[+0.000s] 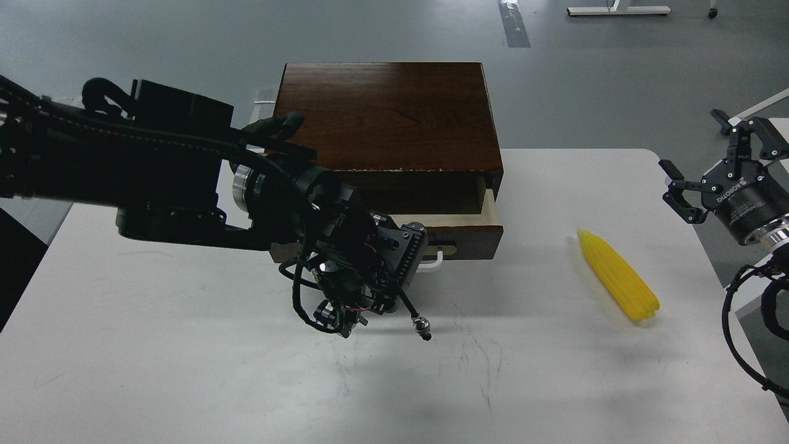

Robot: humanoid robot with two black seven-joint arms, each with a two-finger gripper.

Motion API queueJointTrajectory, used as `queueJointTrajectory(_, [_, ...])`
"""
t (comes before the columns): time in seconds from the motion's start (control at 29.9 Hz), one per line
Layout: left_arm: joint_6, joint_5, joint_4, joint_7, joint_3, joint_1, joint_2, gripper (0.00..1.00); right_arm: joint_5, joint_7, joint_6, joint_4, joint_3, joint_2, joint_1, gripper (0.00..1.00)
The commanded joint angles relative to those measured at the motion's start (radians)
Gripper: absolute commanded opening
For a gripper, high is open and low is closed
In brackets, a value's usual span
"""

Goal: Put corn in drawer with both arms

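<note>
Left gripper is hovering at the drawer handle, fingers hidden (grip unclear).
Corn is lying on the white table, near the spread-fingered right gripper.

My corn lies flat on the white table, bright yellow and ridged, its pointed tip aimed up and left, well apart to the right of my left pincer and just below-left of my right pincer. The drawer of the dark brown box is pulled partly out, pale inside, its white handle right at my left pincer.
</note>
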State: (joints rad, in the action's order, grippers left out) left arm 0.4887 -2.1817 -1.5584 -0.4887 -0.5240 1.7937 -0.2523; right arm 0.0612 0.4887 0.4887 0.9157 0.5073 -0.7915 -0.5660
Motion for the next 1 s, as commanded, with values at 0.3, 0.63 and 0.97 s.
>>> queueJointTrajectory(0.3, [0.0,0.0,-0.041,0.0,0.016,0.044,-0.016,0.98,-0.001,0.0,0.0,-0.001,0.001,0.0,0.002,1.0])
queueJointTrajectory(0.63, [0.0,0.0,-0.149,0.0,0.142,0.069,-0.174,0.98,0.0,0.0,0.0,-0.003,0.002,-0.003,0.003,1.0])
queueJointTrajectory(0.97, [-0.047,0.432,-0.135,0.0,0.32,-0.198,-0.43,0.98,0.0,0.0,0.0,-0.001,0.004,-0.009,0.017,1.0])
